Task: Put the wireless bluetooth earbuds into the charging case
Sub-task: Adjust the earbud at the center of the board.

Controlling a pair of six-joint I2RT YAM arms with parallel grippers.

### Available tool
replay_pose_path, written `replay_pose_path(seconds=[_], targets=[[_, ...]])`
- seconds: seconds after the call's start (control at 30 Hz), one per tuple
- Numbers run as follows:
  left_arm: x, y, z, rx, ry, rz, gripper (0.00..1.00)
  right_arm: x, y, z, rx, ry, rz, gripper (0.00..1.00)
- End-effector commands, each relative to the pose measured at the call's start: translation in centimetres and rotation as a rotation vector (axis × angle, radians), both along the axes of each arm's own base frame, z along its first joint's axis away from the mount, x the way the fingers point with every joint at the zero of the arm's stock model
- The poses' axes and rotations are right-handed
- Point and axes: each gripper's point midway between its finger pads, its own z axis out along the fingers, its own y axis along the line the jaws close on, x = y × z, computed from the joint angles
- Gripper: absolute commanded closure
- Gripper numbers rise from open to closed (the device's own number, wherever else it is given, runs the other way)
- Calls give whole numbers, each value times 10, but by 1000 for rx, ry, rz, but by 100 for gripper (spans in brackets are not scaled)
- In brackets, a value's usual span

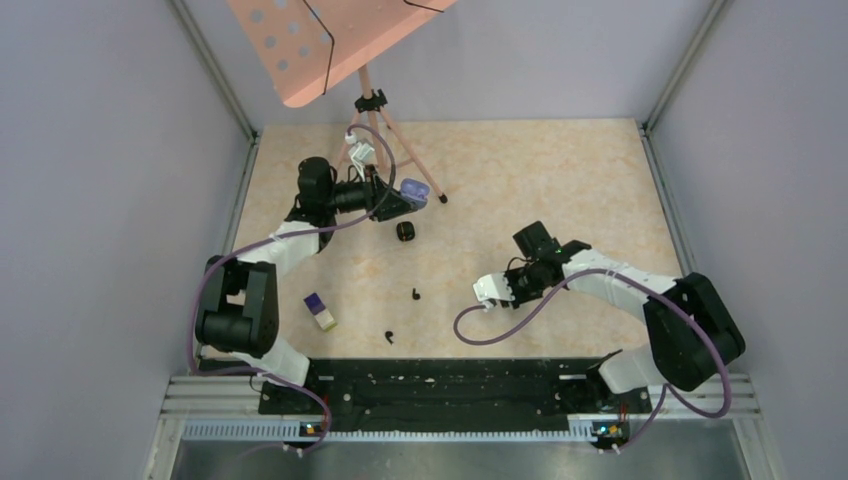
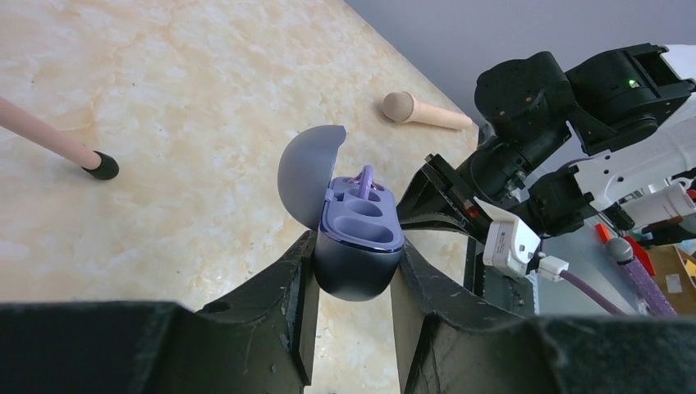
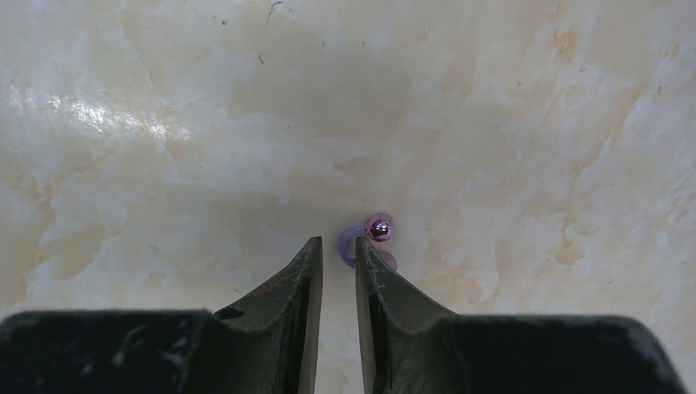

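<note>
Top view: the music stand (image 1: pixel 330 40) occupies the upper left. Below its foot, the charging case (image 1: pixel 413 192) sits between the fingers of the left gripper (image 2: pixel 354 245). A small boxy object (image 1: pixel 405 231) lies just below the case. Two earbuds (image 1: pixel 415 294) (image 1: pixel 389 337) lie at lower centre, with a block (image 1: pixel 320 311) to their left.

Left wrist view: one earbud (image 2: pixel 365 176) sits in the case's far well.

Right wrist view: another earbud (image 3: pixel 373 234) lies on the table (image 3: pixel 164 123) at the tips of the right gripper (image 3: pixel 338 246), mostly to their upper right.

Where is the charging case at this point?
Left wrist view: the open purple charging case sits clamped in the left tool; from above it's left of centre, near the stand's foot.
</note>
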Motion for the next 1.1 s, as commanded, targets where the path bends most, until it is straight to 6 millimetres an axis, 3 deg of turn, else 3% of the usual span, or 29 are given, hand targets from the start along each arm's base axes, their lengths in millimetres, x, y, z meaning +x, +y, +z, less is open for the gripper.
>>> replay_pose_path(seconds=[0.0,0.47,0.7,0.93,1.07], targets=[[1,3,15,-5,-70,8,100,9,8,3,7,-47,53,78],[4,3,13,-4,-64,12,100,36,14,10,10,-153,50,76],[4,3,12,-5,-61,12,100,44,19,13,17,-157,35,83],[5,3,12,-4,-56,15,100,59,28,30,46,-156,-34,90],[5,3,11,-4,-54,13,100,65,34,37,54,-119,-70,99]])
